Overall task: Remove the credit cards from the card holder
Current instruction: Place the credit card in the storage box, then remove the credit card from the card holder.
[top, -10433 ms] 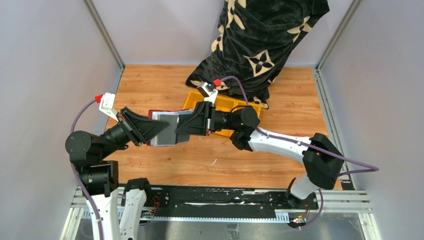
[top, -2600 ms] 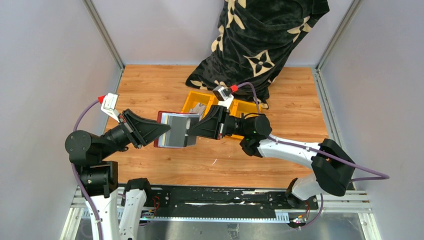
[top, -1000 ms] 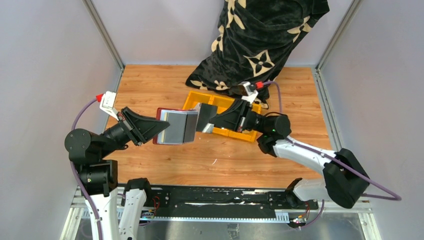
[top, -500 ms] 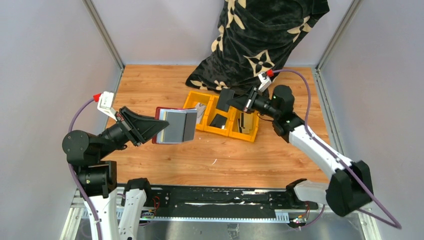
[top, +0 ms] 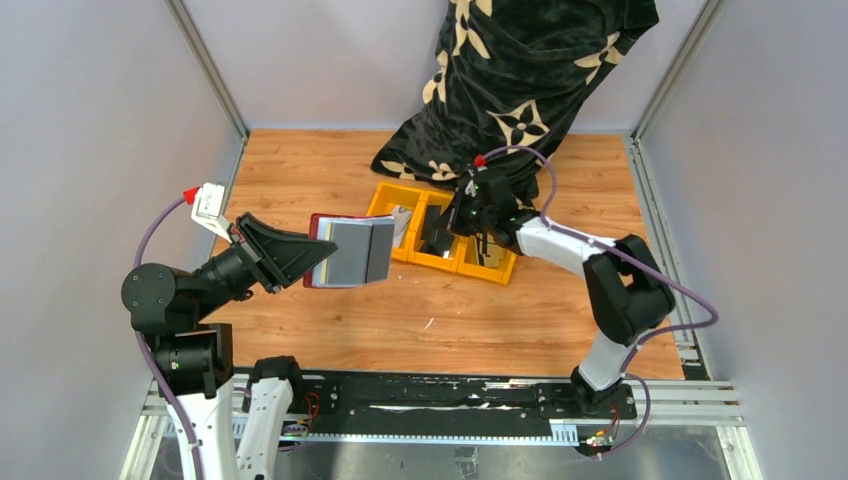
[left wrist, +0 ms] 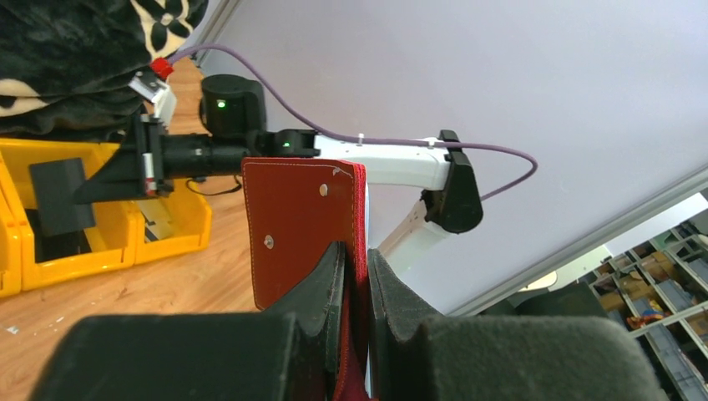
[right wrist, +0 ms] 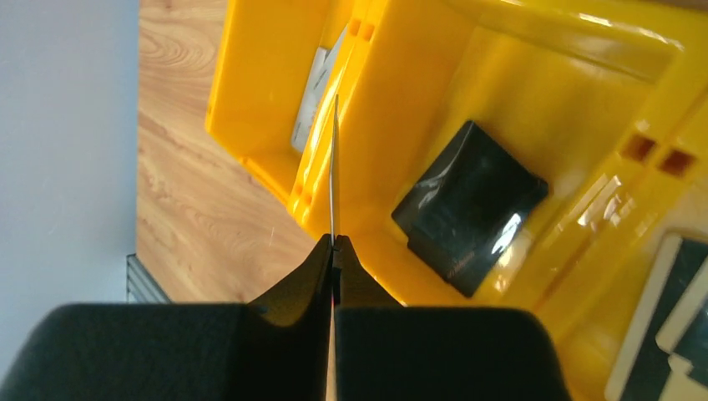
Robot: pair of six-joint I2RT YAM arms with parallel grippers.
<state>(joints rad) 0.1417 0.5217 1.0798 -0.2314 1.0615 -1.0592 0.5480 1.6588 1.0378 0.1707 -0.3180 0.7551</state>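
The yellow bin point(top: 500, 270) stands on the wooden table point(top: 330, 160) and has three compartments in a row. In its left compartment a light grey card point(right wrist: 309, 100) leans against the wall. In the middle compartment lies a black glossy object point(right wrist: 470, 219). In the right compartment lie some dark cards point(right wrist: 676, 326) with pale edges.

The right gripper point(right wrist: 334, 251) hangs over the bin with its fingers pressed together on one thin credit card point(right wrist: 335, 167). From the wrist view this card is seen edge-on, above the wall between the left and the middle compartment. I cannot tell if it touches the bin.

The card holder point(top: 345, 252) is just to the left of the bin, lifted off the table. It is folded open, with the silvery-grey inside turned up and the dark red outside turned down. The left gripper point(left wrist: 355, 267) clamps one red flap of it between its fingers. If more cards are inside, the pictures do not show.

Behind the bin a black cloth point(top: 520, 80) with a pale flower pattern hangs down to the table.
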